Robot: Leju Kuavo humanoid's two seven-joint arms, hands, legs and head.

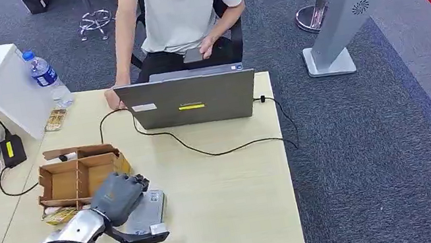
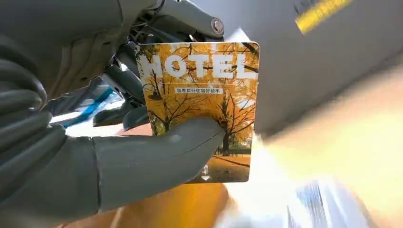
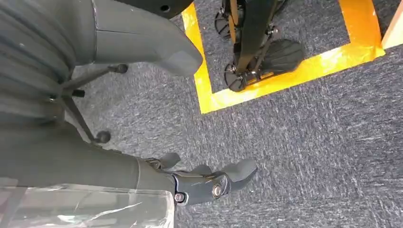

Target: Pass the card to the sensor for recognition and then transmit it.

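The left robot hand (image 2: 142, 161) pinches the card (image 2: 202, 109) between thumb and fingers, printed face outward, probably so its flat side can meet the sensor (image 1: 146, 215), the grey reader on the desk (image 1: 224, 187) directly beneath that hand. The card reads "HOTEL" in white over yellow autumn trees; the smaller line below is in Chinese. The right robot hand (image 3: 209, 183) hangs over the floor, empty, fingers loosely apart.

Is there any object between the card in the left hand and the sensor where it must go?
Nothing visible blocks it. The left hand holds the hotel card directly above the grey sensor near the table's front edge; the cardboard box stands beside it.
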